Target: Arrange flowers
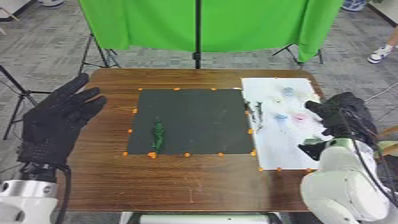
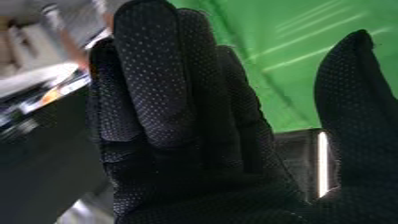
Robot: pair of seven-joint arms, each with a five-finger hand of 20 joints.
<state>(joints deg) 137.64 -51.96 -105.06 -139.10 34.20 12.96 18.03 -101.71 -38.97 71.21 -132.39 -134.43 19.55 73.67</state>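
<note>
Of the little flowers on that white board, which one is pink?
The pink flower is the one between the lower blue flower and the robot's right hand. Its colour sets it apart: its neighbour is blue, as is one farther up.

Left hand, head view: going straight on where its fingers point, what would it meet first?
The left hand would probably meet the black stand beyond the table's far left corner, though depth is unclear.

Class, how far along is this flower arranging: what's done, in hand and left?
Early on, it seems. One green sprig lies on the dark mat. The right robot hand and left robot hand are open and empty. Probably left: the pink and blue pieces, likely flowers, on the white board.
</note>
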